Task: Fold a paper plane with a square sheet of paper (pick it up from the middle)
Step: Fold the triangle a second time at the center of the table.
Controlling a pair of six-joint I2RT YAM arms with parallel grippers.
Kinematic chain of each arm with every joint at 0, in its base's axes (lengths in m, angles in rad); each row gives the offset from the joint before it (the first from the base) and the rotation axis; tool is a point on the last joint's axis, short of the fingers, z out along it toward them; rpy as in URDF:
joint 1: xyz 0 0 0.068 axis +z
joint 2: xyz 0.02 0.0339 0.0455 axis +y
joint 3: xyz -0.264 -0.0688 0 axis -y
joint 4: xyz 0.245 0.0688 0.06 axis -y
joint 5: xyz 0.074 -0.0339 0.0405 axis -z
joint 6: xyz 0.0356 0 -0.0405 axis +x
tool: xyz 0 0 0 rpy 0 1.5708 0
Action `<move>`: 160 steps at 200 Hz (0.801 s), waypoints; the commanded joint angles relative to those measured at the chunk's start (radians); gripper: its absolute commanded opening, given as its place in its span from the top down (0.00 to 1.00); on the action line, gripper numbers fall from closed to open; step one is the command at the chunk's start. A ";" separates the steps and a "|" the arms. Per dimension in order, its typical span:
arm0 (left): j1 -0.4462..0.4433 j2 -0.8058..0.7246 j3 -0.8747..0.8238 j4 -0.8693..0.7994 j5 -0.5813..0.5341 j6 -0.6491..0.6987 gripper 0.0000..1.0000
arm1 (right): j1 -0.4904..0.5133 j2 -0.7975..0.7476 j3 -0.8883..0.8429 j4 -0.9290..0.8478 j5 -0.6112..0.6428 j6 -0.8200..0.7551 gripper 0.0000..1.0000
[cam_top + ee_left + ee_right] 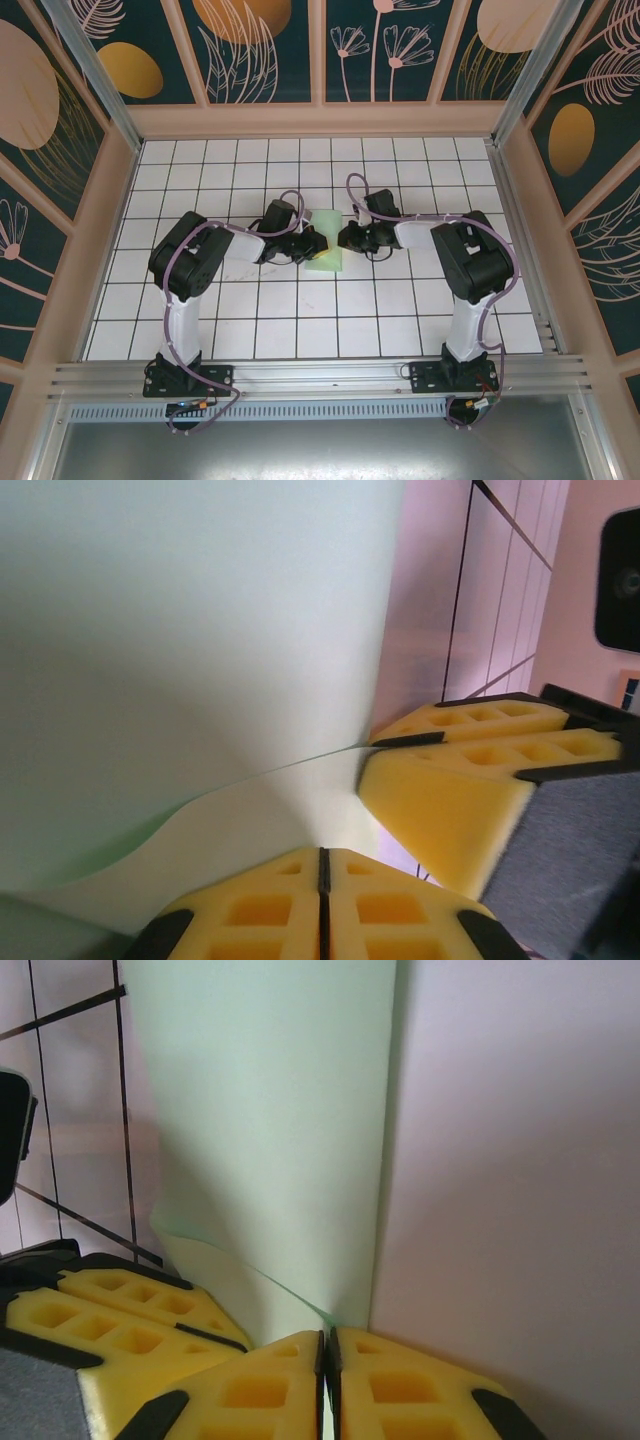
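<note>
The square sheet of paper (328,260) is pale mint green. It lies folded into a narrow upright rectangle at the middle of the grid table. It has no pointed shape, so the paper plane is out of view. My left gripper (312,245) meets its left edge, and my right gripper (348,238) meets its right edge. In the left wrist view the paper (200,630) curves up from my left gripper (322,852), whose yellow pads are pressed together on a flap. In the right wrist view the paper (270,1110) runs into my right gripper (327,1333), and a thin pale edge shows between its pads.
White grid tiles (300,320) cover the table inside wooden walls (320,120). A metal rail (320,375) runs along the near edge by the arm bases. The right gripper's fingers (450,790) sit close to my left pads. The left gripper's fingers (130,1320) sit close to my right pads.
</note>
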 commanded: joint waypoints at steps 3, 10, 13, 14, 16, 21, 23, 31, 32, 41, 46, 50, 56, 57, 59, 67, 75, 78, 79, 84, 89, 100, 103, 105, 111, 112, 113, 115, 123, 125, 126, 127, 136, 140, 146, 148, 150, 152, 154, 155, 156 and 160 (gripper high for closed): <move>-0.002 0.027 -0.006 -0.176 -0.145 0.052 0.90 | 0.003 -0.083 0.009 -0.037 0.033 0.012 0.81; -0.003 0.028 -0.005 -0.187 -0.158 0.054 0.90 | 0.003 -0.100 0.007 -0.041 0.039 0.015 0.80; -0.004 0.029 -0.005 -0.191 -0.162 0.056 0.90 | 0.003 -0.108 0.006 -0.042 0.041 0.018 0.80; -0.003 0.028 -0.006 -0.192 -0.163 0.055 0.90 | 0.003 -0.109 0.006 -0.043 0.042 0.017 0.79; -0.004 0.028 -0.005 -0.194 -0.166 0.056 0.90 | 0.003 -0.113 0.005 -0.043 0.044 0.018 0.79; -0.005 0.029 -0.005 -0.201 -0.175 0.058 0.90 | 0.003 -0.124 0.001 -0.047 0.049 0.018 0.78; -0.004 0.029 -0.005 -0.204 -0.178 0.058 0.91 | 0.003 -0.127 -0.001 -0.049 0.050 0.018 0.78; -0.007 0.027 -0.005 -0.212 -0.192 0.058 0.91 | 0.004 -0.140 -0.005 -0.054 0.052 0.017 0.78; -0.006 0.027 -0.005 -0.212 -0.194 0.059 0.91 | 0.003 -0.142 -0.006 -0.054 0.054 0.017 0.78; -0.009 0.028 -0.005 -0.219 -0.205 0.059 0.91 | 0.003 -0.151 -0.013 -0.060 0.056 0.017 0.77; -0.009 0.029 -0.004 -0.223 -0.212 0.059 0.91 | 0.004 -0.155 -0.018 -0.061 0.056 0.017 0.77; -0.008 0.029 -0.005 -0.226 -0.215 0.059 0.92 | 0.003 -0.159 -0.022 -0.063 0.054 0.017 0.77; -0.010 0.029 -0.005 -0.228 -0.222 0.058 0.92 | 0.005 -0.164 -0.028 -0.063 0.050 0.017 0.77; -0.010 0.029 -0.005 -0.229 -0.222 0.058 0.92 | 0.005 -0.166 -0.029 -0.063 0.049 0.017 0.77; -0.010 0.029 -0.005 -0.229 -0.225 0.058 0.92 | 0.005 -0.166 -0.031 -0.062 0.047 0.017 0.77; -0.010 0.029 -0.005 -0.235 -0.234 0.059 0.92 | 0.006 -0.171 -0.039 -0.063 0.035 0.016 0.78; -0.013 0.030 -0.004 -0.239 -0.242 0.059 0.93 | 0.010 -0.174 -0.044 -0.064 0.017 0.014 0.79; -0.013 0.029 -0.005 -0.240 -0.245 0.059 0.93 | 0.012 -0.174 -0.046 -0.063 0.012 0.014 0.80; -0.013 0.029 -0.005 -0.241 -0.245 0.059 0.93 | 0.013 -0.174 -0.046 -0.063 0.010 0.014 0.80; -0.014 0.030 -0.005 -0.244 -0.250 0.058 0.93 | 0.016 -0.174 -0.049 -0.064 0.001 0.013 0.82; -0.015 0.030 -0.005 -0.247 -0.254 0.058 0.94 | 0.021 -0.173 -0.051 -0.064 -0.006 0.014 0.84; -0.016 0.030 -0.005 -0.248 -0.262 0.059 0.94 | 0.035 -0.169 -0.054 -0.065 -0.020 0.015 0.87; -0.016 0.030 -0.005 -0.248 -0.264 0.058 0.94 | 0.038 -0.168 -0.056 -0.065 -0.022 0.016 0.88; -0.016 0.031 -0.005 -0.249 -0.264 0.059 0.94 | 0.041 -0.166 -0.056 -0.066 -0.023 0.016 0.89; -0.016 0.032 -0.005 -0.250 -0.267 0.058 0.95 | 0.049 -0.164 -0.059 -0.065 -0.023 0.018 0.90; -0.016 0.032 -0.005 -0.250 -0.267 0.057 0.95 | 0.049 -0.163 -0.058 -0.065 -0.023 0.019 0.91; -0.016 0.032 -0.005 -0.250 -0.268 0.057 0.95 | 0.051 -0.162 -0.059 -0.066 -0.023 0.019 0.91; -0.017 0.032 -0.005 -0.250 -0.268 0.058 0.95 | 0.054 -0.161 -0.060 -0.066 -0.023 0.020 0.92; -0.018 0.035 -0.004 -0.251 -0.272 0.057 0.95 | 0.061 -0.157 -0.062 -0.066 -0.024 0.025 0.93; -0.018 0.035 -0.004 -0.250 -0.272 0.057 0.96 | 0.063 -0.155 -0.063 -0.066 -0.025 0.026 0.94; -0.018 0.035 -0.005 -0.250 -0.272 0.056 0.96 | 0.063 -0.155 -0.064 -0.065 -0.025 0.027 0.94; -0.018 0.035 -0.005 -0.250 -0.272 0.057 0.96 | 0.064 -0.154 -0.063 -0.065 -0.025 0.027 0.94; -0.018 0.036 -0.005 -0.250 -0.275 0.057 0.96 | 0.071 -0.149 -0.065 -0.061 -0.031 0.032 0.95; -0.017 0.036 -0.005 -0.250 -0.276 0.056 0.96 | 0.074 -0.146 -0.067 -0.060 -0.030 0.032 0.95; -0.018 0.036 -0.005 -0.250 -0.278 0.056 0.96 | 0.079 -0.141 -0.066 -0.059 -0.031 0.032 0.96; -0.017 0.036 -0.005 -0.250 -0.278 0.055 0.96 | 0.080 -0.141 -0.065 -0.060 -0.031 0.033 0.96; -0.018 0.036 -0.005 -0.250 -0.280 0.055 0.96 | 0.081 -0.138 -0.065 -0.062 -0.031 0.032 0.96; -0.018 0.036 -0.006 -0.250 -0.280 0.056 0.96 | 0.084 -0.136 -0.065 -0.063 -0.031 0.032 0.96; -0.018 0.035 -0.006 -0.250 -0.280 0.056 0.96 | 0.084 -0.135 -0.064 -0.063 -0.031 0.032 0.96; -0.018 0.036 -0.006 -0.250 -0.280 0.056 0.96 | 0.084 -0.134 -0.064 -0.064 -0.031 0.032 0.96; -0.018 0.036 -0.006 -0.250 -0.280 0.056 0.96 | 0.085 -0.133 -0.064 -0.064 -0.031 0.032 0.96; -0.017 0.036 -0.006 -0.250 -0.281 0.054 0.97 | 0.085 -0.129 -0.062 -0.065 -0.031 0.031 0.97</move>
